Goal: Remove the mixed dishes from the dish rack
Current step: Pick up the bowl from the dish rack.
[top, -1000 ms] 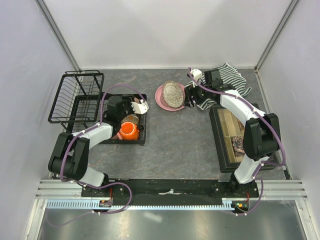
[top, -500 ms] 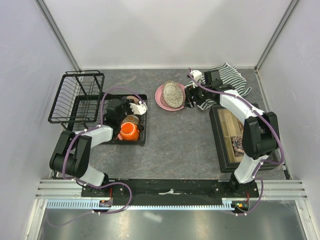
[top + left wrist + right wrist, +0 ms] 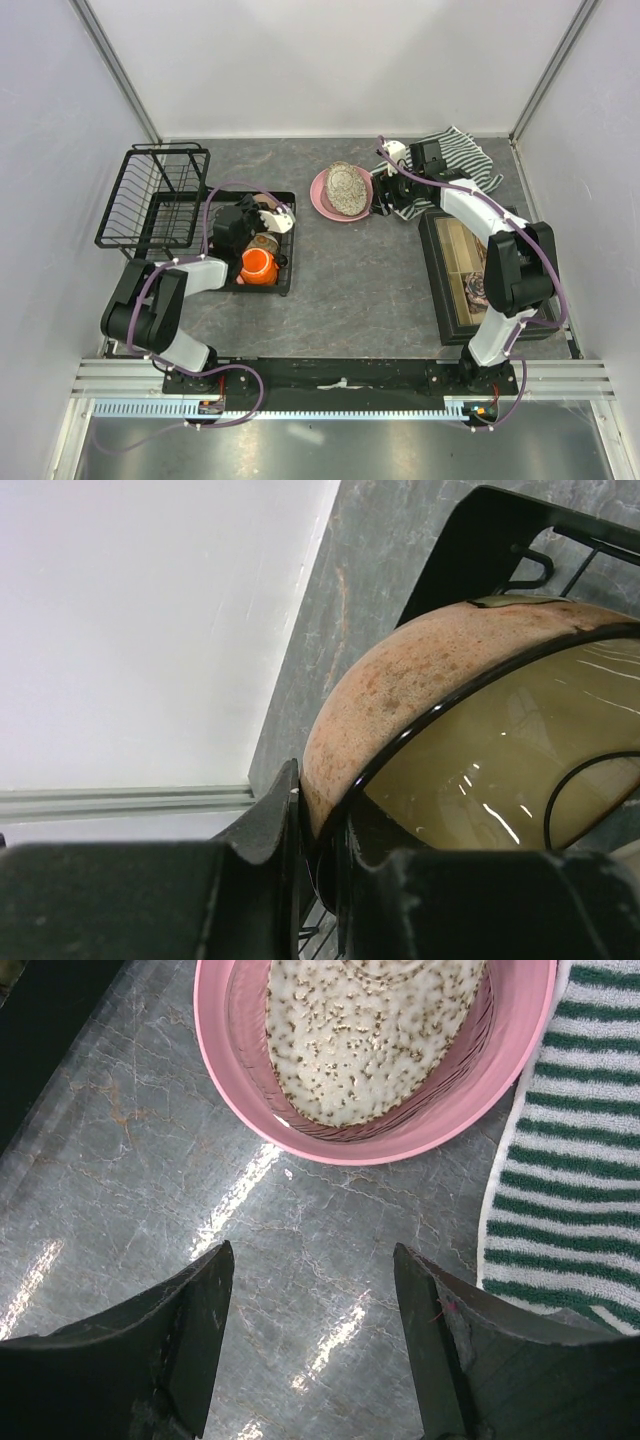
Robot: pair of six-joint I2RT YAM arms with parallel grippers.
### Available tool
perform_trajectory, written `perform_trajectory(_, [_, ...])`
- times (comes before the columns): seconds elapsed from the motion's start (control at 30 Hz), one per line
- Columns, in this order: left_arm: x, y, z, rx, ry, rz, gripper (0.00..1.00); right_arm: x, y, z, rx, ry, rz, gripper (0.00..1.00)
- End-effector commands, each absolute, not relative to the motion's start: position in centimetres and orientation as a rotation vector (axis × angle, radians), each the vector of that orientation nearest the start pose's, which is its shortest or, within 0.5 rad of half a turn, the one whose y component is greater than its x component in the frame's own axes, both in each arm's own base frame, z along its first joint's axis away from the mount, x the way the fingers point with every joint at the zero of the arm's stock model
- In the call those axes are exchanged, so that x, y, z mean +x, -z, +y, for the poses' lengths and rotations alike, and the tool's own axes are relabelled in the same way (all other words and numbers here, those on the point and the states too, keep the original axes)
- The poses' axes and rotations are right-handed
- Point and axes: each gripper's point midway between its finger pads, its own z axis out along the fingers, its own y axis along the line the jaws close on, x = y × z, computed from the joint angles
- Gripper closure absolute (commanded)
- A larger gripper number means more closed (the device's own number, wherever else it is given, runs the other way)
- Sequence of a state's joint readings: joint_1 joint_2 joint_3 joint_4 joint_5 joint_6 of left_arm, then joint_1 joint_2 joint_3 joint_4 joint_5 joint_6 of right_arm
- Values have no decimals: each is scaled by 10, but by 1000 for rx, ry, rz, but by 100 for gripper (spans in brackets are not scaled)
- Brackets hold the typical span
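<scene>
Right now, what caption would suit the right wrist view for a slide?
Open right gripper hovers over the table before a pink plate holding a speckled oval dish.

Your overhead camera looks down from above and behind the arms and takes in the whole table (image 3: 340, 290). Your left wrist camera sits tight against the rim of the brown bowl (image 3: 400, 700) at the rack (image 3: 470, 530). Your right wrist camera looks straight down, close, on the pink plate (image 3: 400, 1140) and striped towel (image 3: 570, 1150), both also seen from overhead.
</scene>
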State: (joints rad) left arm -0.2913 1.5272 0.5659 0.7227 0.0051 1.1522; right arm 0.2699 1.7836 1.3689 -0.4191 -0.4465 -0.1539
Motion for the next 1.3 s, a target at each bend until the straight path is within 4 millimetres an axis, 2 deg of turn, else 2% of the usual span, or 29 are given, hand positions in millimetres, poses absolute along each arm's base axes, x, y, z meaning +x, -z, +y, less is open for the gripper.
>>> perform_trajectory(0.0, [432, -159, -99, 1094, -584, 1301, 99, 421, -126, 189, -711, -605, 2250, 28])
perform_trajectory(0.17, [433, -172, -88, 1002, -671, 1251, 98, 421, -121, 188, -710, -604, 2262, 28])
perform_trajectory(0.2, [432, -180, -87, 970, -688, 1217, 99, 421, -120, 188, -710, -605, 2266, 28])
perform_trajectory(0.33, [433, -182, -81, 936, -731, 1201, 99, 421, -116, 187, -707, -608, 2279, 28])
perform_trajectory(0.57, [432, -194, -79, 884, -711, 1212, 99, 422, -111, 185, -706, -605, 2291, 28])
perform_trajectory(0.87, [424, -234, -73, 791, -703, 1174, 98, 422, -109, 185, -706, -609, 2297, 28])
perform_trajectory(1.1, [420, -256, -73, 742, -694, 1132, 98, 422, -109, 184, -703, -614, 2299, 28])
perform_trajectory(1.27, [423, -259, -73, 736, -712, 1107, 98, 422, -109, 184, -699, -619, 2300, 28])
